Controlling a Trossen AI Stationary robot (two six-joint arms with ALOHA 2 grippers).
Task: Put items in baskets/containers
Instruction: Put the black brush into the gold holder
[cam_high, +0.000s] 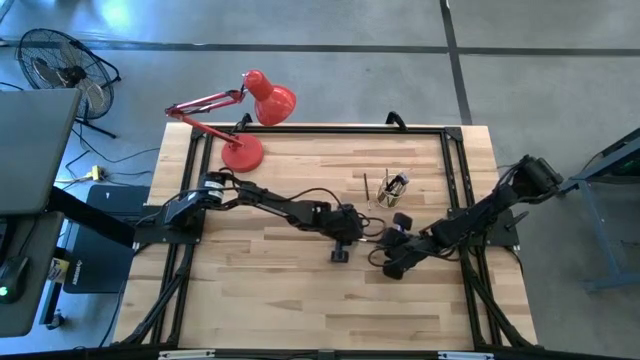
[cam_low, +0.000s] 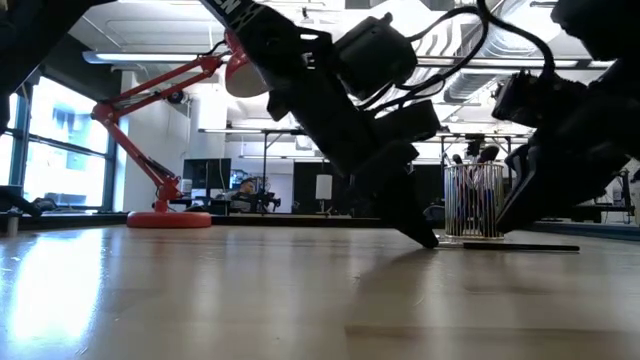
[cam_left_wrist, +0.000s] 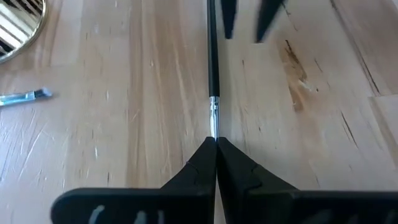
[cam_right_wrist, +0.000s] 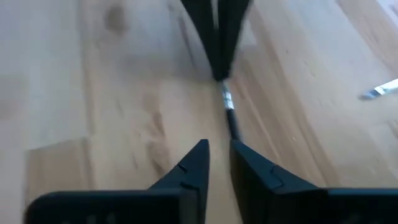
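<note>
My left gripper (cam_left_wrist: 216, 143) is shut on a thin black-handled makeup brush (cam_left_wrist: 212, 62) that lies along the wooden table toward my right gripper (cam_right_wrist: 217, 149). The right gripper is open by a narrow gap, low over the far part of that handle (cam_right_wrist: 232, 127); I cannot tell whether it touches. The gold wire cup (cam_low: 473, 200) stands just behind, upright, with several brushes in it. One more silvery brush (cam_left_wrist: 25, 96) lies flat on the table close by. My left gripper pinches the brush at its silvery ferrule (cam_left_wrist: 214, 109), between the two fingertips. The fingers (cam_low: 415, 225) slant down from above and from the table's left, in line with the brush. The handle (cam_low: 520, 246) lies flat on the table.
A red desk lamp (cam_high: 245, 120) stands at the table's far left corner. The black frame rail (cam_high: 455, 170) runs along the table's edges. Bare wood (cam_high: 270, 300) stretches across the near half of the table. A fan (cam_high: 60, 65) stands on the floor beyond the left side.
</note>
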